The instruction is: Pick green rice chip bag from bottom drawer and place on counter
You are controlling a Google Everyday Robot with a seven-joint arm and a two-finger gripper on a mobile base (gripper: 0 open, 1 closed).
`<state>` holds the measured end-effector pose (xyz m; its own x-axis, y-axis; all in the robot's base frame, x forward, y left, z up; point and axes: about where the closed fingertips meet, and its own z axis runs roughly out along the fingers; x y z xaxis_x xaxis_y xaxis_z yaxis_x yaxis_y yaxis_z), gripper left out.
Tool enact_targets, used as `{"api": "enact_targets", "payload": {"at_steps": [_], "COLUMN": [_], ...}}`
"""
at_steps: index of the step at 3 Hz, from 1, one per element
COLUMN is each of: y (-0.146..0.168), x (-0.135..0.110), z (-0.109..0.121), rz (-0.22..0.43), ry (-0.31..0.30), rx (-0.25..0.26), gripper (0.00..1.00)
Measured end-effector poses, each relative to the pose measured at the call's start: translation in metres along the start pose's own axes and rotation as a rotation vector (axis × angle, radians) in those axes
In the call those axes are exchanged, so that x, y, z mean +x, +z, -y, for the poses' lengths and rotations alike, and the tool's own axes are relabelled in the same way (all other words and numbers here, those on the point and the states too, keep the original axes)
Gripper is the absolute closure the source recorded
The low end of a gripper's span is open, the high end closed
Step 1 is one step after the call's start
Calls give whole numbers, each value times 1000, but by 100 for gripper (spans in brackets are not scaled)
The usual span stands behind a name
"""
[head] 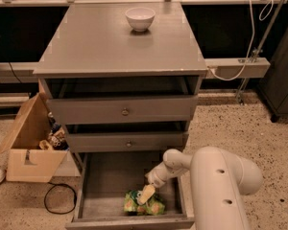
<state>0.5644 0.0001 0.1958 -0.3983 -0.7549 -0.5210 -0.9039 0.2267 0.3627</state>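
The bag (157, 207) lies flat on the floor of the bottom drawer (108, 186), which is pulled well out. It sits close to the drawer's front wall and right of the middle. Its long axis runs left to right, roughly in line with the front wall, and its broad printed face points up. The green shows at both ends, with paler patches between them; which end is the top of the bag cannot be told.

The tool (145, 195) reaches down into the drawer from the right, at the end of the pale arm (221, 190). Its yellowish tip is over the middle of the bag's upper edge and looks to be touching it. Whether the tool is open or closed on the bag cannot be told from here.

Above, the two upper drawers (125, 110) stand partly open. The grey desk (101, 47) on top carries only a white bowl (140, 18) near its back edge. A cardboard box (26, 150) stands on the floor left of the cabinet, with a black cable (60, 200) looped beside it.
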Motion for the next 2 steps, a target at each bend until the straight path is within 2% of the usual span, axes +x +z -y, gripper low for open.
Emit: {"api": "enact_targets", "payload": {"at_steps": [2], "y": [23], "x": [7], "z": [0], "rz": [-31], "ry": [21], "rx": [-43], "gripper": [0]}}
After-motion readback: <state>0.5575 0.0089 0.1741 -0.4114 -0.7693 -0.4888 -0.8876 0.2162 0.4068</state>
